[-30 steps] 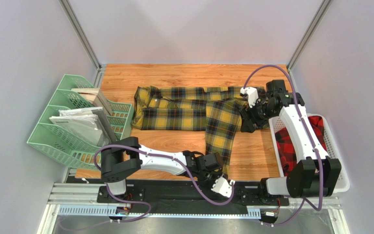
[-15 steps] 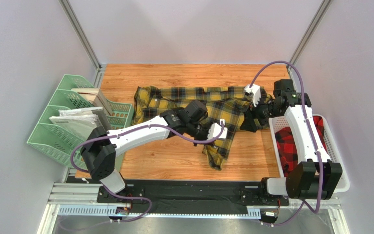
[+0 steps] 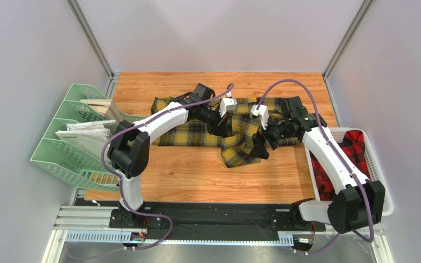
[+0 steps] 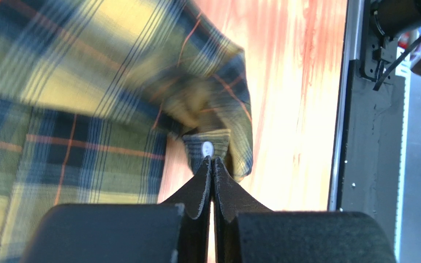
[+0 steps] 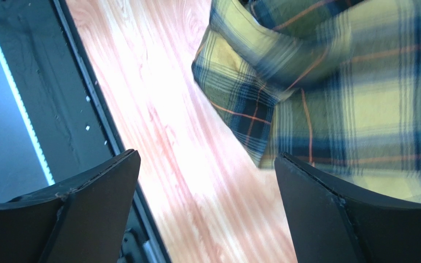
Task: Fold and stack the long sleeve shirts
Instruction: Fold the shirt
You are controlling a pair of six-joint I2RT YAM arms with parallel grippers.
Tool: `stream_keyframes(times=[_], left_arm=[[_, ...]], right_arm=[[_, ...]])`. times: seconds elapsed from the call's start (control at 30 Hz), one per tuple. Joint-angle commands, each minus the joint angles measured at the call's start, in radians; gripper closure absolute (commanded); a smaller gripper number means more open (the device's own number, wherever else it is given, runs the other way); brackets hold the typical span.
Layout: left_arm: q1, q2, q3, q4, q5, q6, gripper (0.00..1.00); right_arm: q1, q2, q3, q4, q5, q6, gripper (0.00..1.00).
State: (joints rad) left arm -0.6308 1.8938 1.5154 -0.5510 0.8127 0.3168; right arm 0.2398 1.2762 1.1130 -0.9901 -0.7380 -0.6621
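Observation:
The yellow-and-black checked shirt (image 3: 196, 129) lies spread across the back middle of the wooden table, with one sleeve bunched in a fold (image 3: 240, 153). My left gripper (image 3: 230, 130) is over the shirt body, shut on the sleeve's cuff. The left wrist view shows its jaws (image 4: 212, 159) pinching the cuff (image 4: 210, 143) just below a white button. My right gripper (image 3: 260, 146) is open and empty beside the folded sleeve. In the right wrist view it (image 5: 207, 155) hovers over bare wood, with the sleeve (image 5: 284, 82) just ahead. The red-and-black shirt (image 3: 355, 150) lies crumpled in the basket.
A white perforated basket (image 3: 385, 205) stands at the right edge beside the right arm. A green file rack (image 3: 75, 159) holding papers stands at the left edge. Bare wood (image 3: 191, 175) lies in front of the shirt. Grey walls enclose the table.
My left gripper has carried the sleeve cuff from the front edge up and back over the shirt body, bunching the sleeve. My right gripper has moved left toward the fold.

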Motion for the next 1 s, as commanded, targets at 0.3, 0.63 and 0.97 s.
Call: stream_keyframes(times=[0.3, 0.63, 0.97], left_arm=[[0.011, -0.007, 0.028, -0.036, 0.155, -0.001, 1.0], [0.013, -0.042, 0.019, -0.069, 0.204, 0.048, 1.0], [0.013, -0.087, -0.004, -0.098, 0.207, 0.099, 1.0]], right_arm=[[0.041, 0.196, 0.057, 0.326, 0.085, -0.002, 0.0], [0.052, 0.29, 0.056, 0.352, -0.115, -0.192, 0.0], [0.102, 0.356, 0.07, 0.309, -0.175, -0.286, 0.11]])
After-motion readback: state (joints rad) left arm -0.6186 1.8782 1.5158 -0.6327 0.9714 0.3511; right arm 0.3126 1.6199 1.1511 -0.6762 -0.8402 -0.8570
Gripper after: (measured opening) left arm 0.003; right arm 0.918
